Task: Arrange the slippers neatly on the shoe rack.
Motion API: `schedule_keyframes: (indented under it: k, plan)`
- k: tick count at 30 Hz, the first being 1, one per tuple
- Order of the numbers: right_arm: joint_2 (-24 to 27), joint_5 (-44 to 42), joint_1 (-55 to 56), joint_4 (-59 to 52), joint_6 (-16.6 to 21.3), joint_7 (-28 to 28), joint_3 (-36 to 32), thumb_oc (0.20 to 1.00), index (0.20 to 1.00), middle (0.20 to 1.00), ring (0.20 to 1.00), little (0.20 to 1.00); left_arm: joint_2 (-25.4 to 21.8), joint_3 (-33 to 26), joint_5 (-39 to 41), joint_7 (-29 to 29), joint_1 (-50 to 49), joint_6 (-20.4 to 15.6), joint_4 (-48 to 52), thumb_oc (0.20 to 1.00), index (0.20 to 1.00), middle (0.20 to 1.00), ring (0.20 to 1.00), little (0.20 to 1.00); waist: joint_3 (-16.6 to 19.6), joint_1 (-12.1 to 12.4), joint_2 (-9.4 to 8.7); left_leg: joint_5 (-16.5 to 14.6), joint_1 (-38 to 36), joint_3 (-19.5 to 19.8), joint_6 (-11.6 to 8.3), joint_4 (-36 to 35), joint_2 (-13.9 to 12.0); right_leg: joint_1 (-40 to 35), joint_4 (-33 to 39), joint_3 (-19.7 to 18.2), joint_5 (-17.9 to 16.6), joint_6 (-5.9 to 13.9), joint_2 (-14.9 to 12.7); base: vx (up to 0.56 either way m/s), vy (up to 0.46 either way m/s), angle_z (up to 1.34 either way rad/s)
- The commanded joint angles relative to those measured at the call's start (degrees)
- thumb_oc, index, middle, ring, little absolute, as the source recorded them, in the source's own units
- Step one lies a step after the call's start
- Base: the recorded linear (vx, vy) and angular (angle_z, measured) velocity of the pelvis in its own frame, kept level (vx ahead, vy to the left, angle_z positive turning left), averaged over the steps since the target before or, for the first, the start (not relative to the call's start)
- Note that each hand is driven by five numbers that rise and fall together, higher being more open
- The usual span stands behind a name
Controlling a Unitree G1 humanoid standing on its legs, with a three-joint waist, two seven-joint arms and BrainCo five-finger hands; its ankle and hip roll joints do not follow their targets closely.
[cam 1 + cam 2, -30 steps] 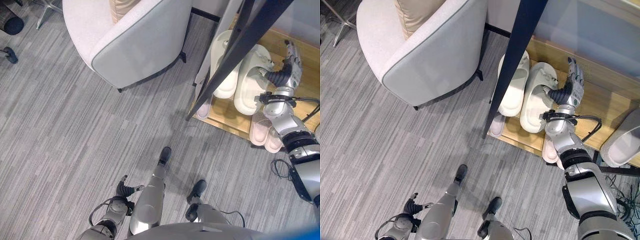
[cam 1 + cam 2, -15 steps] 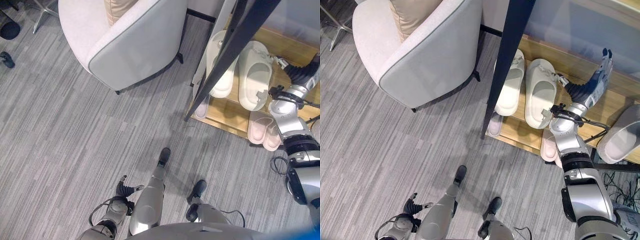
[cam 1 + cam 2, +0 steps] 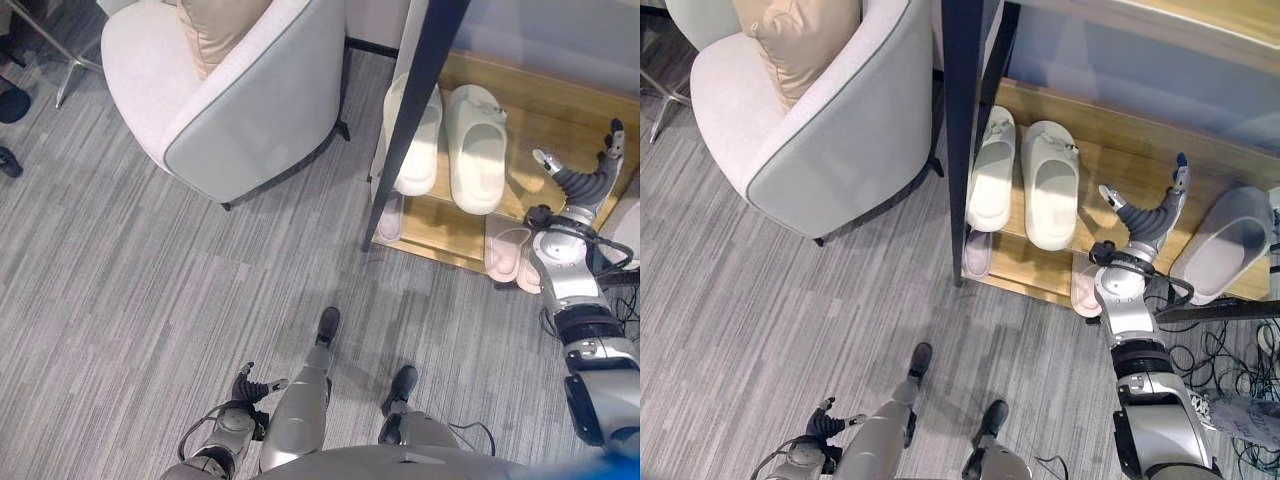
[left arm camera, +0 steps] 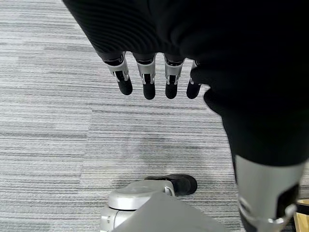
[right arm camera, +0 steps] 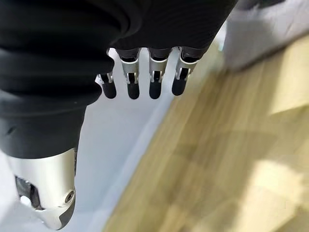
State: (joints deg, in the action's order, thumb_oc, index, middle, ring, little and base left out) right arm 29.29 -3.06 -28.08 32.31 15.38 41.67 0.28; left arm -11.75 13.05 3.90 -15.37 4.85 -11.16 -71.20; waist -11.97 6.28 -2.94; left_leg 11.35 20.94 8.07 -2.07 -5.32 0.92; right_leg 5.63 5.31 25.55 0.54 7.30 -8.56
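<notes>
Shoe rack (image 3: 1200,150) scene: cream slipper pair (image 3: 1025,180) lies side by side on wooden shelf, grey slipper (image 3: 1225,240) near its far end. R. hand (image 3: 1145,215), fingers spread, empty, hovers between. L. hand (image 3: 250,385) idle, fingers relaxed. Next, prob.: reach the grey slipper, align w/ pair.

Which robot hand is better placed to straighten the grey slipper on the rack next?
Right: the right robot hand is open over the shoe rack, beside the grey slipper. The left robot hand hangs low over the floor.
</notes>
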Motion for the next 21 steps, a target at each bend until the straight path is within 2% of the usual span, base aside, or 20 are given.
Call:
schedule_keyframes:
  k: [1, 3, 7, 11, 21]
  plan:
    - [2.40, 3.45, -0.61, -1.70, -0.48, 4.34, -1.47, 1.000, 1.000, 1.000, 1.000, 1.000, 3.28, 0.31, 1.20, 0.33, 0.88, 0.66, -4.83, 1.000, 1.000, 1.000, 1.000, 1.000, 0.78, -0.37, -0.94, -10.54, -3.30, -2.20, -2.25, 0.32, -0.80, 1.01, -0.31, -3.17, -0.66, 3.29, -3.31, 0.01, -0.033, -0.14]
    - [2.52, 3.01, 0.14, 1.06, -1.81, 7.38, -3.29, 1.000, 1.000, 1.000, 1.000, 1.000, 3.55, 0.73, 1.35, 0.02, 0.78, 0.95, -4.80, 1.000, 1.000, 1.000, 1.000, 1.000, 1.02, -0.82, -0.66, -10.62, -3.39, -2.39, -2.26, 0.32, -0.80, 1.04, -0.31, -3.37, -0.58, 3.21, -3.18, 0.02, -0.030, -0.13]
    - [3.04, 0.60, -0.08, 5.07, -2.12, 10.12, -5.35, 1.000, 1.000, 1.000, 1.000, 1.000, 3.69, 1.12, 1.97, -0.29, 0.53, 1.09, -5.08, 1.000, 1.000, 1.000, 1.000, 1.000, 1.15, -1.12, -0.52, -10.73, -3.47, -2.65, -2.24, 0.32, -0.92, 1.11, -0.31, -3.60, -0.57, 3.20, -3.16, 0.01, -0.008, -0.02]
    - [4.14, -5.61, -1.57, 12.30, -1.47, 9.95, -6.56, 1.000, 1.000, 1.000, 1.000, 1.000, 3.66, 2.14, 2.42, -0.44, 0.67, 1.14, -5.18, 1.000, 1.000, 1.000, 1.000, 1.000, 1.27, -1.34, -0.42, -10.84, -3.24, -2.75, -2.29, 0.32, -0.79, 1.42, -0.31, -3.76, -0.56, 3.21, -3.13, 0.00, 0.000, 0.00]
    - [7.03, -9.25, -5.21, 16.72, -2.86, 9.08, -5.32, 1.000, 1.000, 1.000, 1.000, 1.000, 3.36, 2.30, 2.96, -1.28, 1.19, 1.35, -5.89, 1.000, 1.000, 1.000, 1.000, 1.000, 0.68, -1.57, 0.09, -10.67, -2.85, -3.51, -2.38, 0.32, -0.71, 2.23, -0.39, -4.22, -1.06, 3.27, -3.37, 0.00, -0.004, -0.01]
